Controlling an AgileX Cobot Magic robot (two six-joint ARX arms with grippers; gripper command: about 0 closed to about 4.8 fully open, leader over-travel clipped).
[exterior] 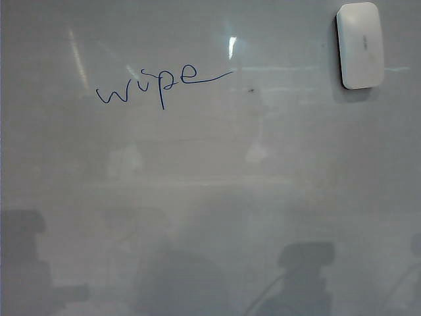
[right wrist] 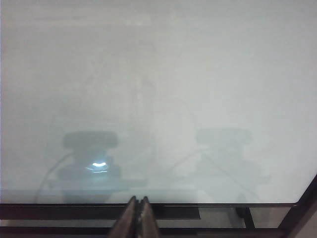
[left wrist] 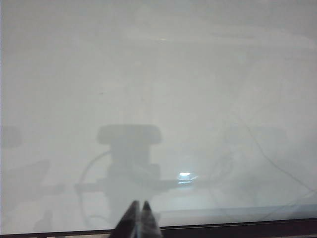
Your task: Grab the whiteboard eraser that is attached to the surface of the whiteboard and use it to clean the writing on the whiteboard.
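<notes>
The whiteboard [exterior: 210, 197] fills the exterior view, glossy and pale grey. The white whiteboard eraser [exterior: 360, 45] sticks to it at the upper right. The writing [exterior: 161, 84], "wipe" in thin blue marker with a long tail, sits at the upper left of middle. No gripper shows in the exterior view, only dim arm reflections along the bottom. In the left wrist view my left gripper [left wrist: 139, 204] is shut and empty over the board's near edge. My right gripper [right wrist: 138, 200] is likewise shut and empty at the board's near edge. Neither wrist view shows the eraser or the writing.
A tiny dark speck [exterior: 250, 89] lies right of the writing's tail. A dark frame [right wrist: 218, 212] runs along the board's near edge [left wrist: 237, 229]. Reflections of the arms and a bright light spot [left wrist: 184, 175] show on the glossy surface.
</notes>
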